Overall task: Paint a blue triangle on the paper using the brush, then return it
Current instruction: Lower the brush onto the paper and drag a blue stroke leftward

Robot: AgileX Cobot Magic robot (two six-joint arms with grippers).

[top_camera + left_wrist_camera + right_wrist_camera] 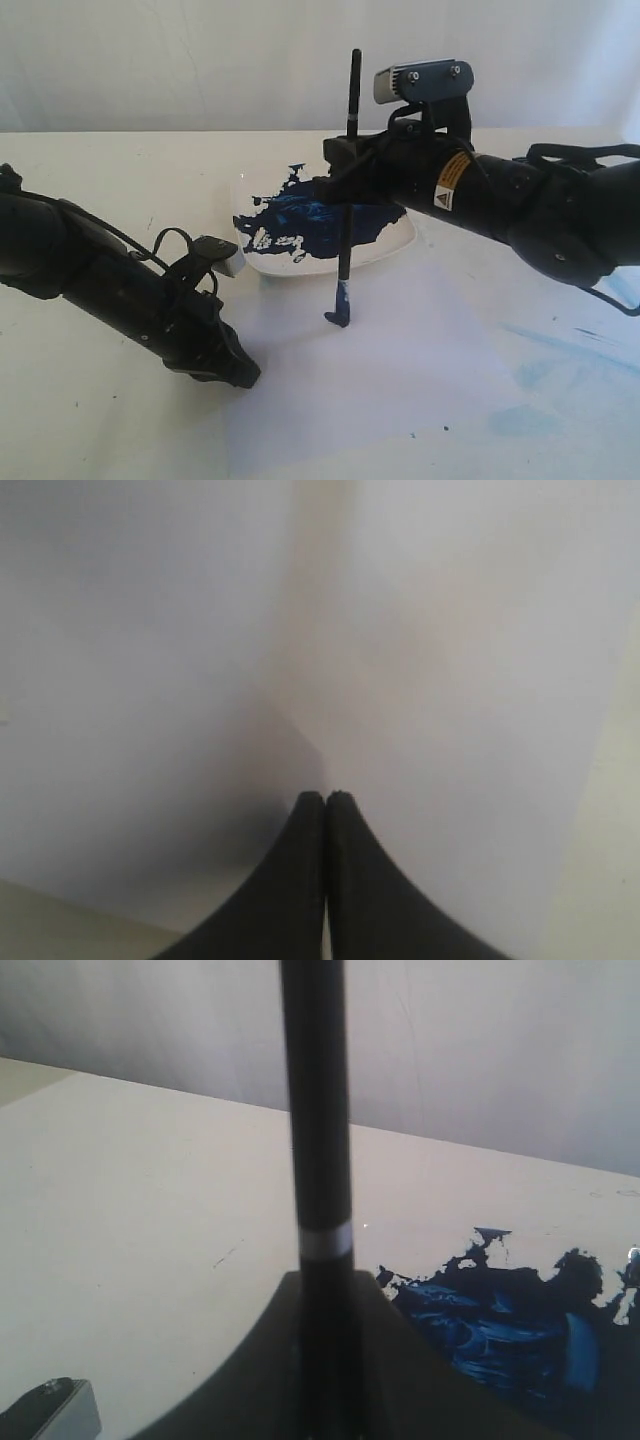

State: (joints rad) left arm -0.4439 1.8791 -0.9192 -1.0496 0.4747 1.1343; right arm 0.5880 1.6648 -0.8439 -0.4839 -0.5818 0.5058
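- Resting on the paper [400, 400] near its left edge, the left gripper [244, 377] has its two black fingers pressed tightly together and grips nothing.
- The paper is a cool white sheet lying on the cream surface [90, 180]. It runs from the middle of the surface toward the front and right edges.
- A square white dish [405, 238] sits at the paper's back edge, about midway across the surface, and a dark-blue paint blotch [310, 215] covers much of it.
- The brush [347, 230] stands nearly upright just in front of the dish. Its blue-stained tip [339, 318] is bent against the paper, and its black handle rises above the gripper.
- The right gripper [346, 158] reaches in from the right edge, above the dish, and is clenched around the brush handle. In the right wrist view a silver band [326, 1241] shows on the handle just beside the fingers.
- Faint pale-blue smears [540, 372] lie to the right of the paper, toward the front right corner of the surface.
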